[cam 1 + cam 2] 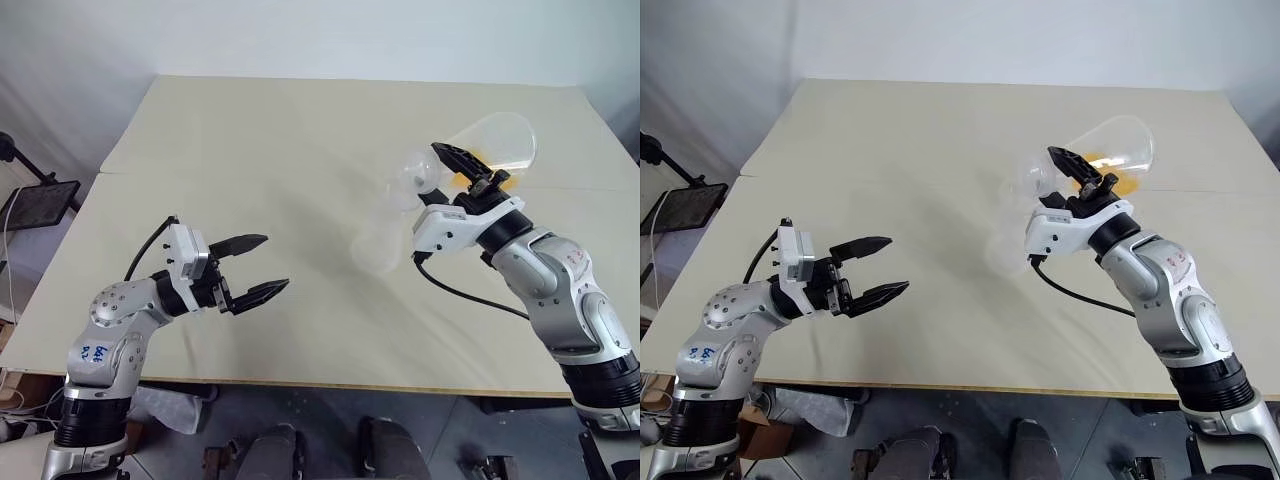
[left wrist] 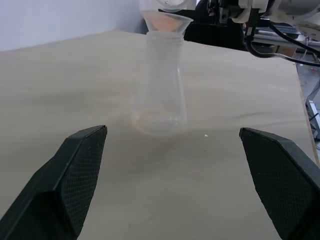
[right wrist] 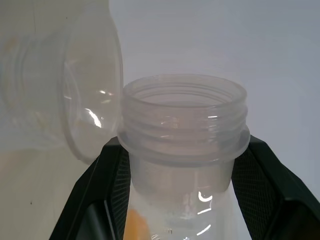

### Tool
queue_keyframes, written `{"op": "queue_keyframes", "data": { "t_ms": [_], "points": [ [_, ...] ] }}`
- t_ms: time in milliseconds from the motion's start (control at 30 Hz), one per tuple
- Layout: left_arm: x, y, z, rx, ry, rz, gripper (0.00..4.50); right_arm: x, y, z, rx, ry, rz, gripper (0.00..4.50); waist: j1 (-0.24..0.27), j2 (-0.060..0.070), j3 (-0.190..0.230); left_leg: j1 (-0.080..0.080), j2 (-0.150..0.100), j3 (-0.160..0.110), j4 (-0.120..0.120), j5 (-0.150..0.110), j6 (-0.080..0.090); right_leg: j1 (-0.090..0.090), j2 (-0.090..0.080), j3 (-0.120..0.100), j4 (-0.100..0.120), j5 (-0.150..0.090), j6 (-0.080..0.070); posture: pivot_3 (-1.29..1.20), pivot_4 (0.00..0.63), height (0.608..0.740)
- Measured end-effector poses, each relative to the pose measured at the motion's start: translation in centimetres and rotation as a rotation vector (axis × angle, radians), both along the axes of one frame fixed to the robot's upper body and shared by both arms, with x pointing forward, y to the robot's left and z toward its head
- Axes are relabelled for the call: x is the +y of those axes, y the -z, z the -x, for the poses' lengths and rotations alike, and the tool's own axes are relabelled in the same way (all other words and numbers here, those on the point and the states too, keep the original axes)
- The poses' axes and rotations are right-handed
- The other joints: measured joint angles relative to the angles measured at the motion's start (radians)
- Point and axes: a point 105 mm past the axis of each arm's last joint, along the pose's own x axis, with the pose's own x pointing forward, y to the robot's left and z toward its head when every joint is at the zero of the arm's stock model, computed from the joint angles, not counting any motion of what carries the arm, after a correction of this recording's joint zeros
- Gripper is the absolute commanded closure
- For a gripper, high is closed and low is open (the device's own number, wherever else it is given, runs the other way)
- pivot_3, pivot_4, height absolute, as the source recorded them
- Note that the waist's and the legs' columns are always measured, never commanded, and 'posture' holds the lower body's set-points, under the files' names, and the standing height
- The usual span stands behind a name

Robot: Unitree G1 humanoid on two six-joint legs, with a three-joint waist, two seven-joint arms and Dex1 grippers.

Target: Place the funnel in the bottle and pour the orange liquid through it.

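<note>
Left eye view shows the right gripper (image 1: 470, 172) on the right side, lifted above the worktop (image 1: 250, 140). Its two black fingers are pinching the neck of a big clear flask (image 1: 495, 142). The flask lies tipped over in the air. Its wide base points far and to the right, and its open mouth points left and a bit down. A little orange liquid (image 1: 478, 166) pools inside it next to the black fingers.

The flask's mouth is just beside the funnel (image 1: 415, 178). The funnel sits in the top of the bottle (image 1: 378, 248), with its round rim facing up and a bit toward the flask. The bottle stands upright on the worktop, with its long side going up and down and its wide base at the bottom. From the left wrist view, the inside of the funnel (image 2: 169, 21) looks faintly orange, and there is a pale orange tint at the bottom of the bottle (image 2: 159, 107).

There is one flask, one funnel and one bottle.

The left gripper (image 1: 258, 268) is on the near left, well apart from the bottle. Its fingers are spread wide and hold nothing.

The funnel and bottle are see-through and very faint, so their edges are hard to make out. The left wrist view cuts off part of the flask.
</note>
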Motion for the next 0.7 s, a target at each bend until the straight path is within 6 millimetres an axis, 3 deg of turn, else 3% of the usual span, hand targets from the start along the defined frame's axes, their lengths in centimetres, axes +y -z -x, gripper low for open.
{"op": "queue_keyframes", "data": {
  "t_ms": [267,700],
  "points": [
    [0.1,-1.5,-0.1,-0.061,-0.018,0.086,0.0,0.0,0.1,-0.1,-0.003,-0.006,0.017,2.08,0.0,0.0,0.0,0.0,0.0,0.0,0.0,0.0,0.0,0.0,0.0,0.0,0.0,0.0,0.0,0.0,0.15,0.74],
    [-0.2,-1.4,0.0,-0.065,-0.002,0.074,0.0,0.1,0.1,0.0,-0.031,-0.003,0.066,2.08,0.0,0.0,0.0,0.0,0.0,0.0,0.0,0.0,0.0,0.0,0.0,0.0,0.0,0.0,0.0,0.0,0.15,0.74]
  ]
}}
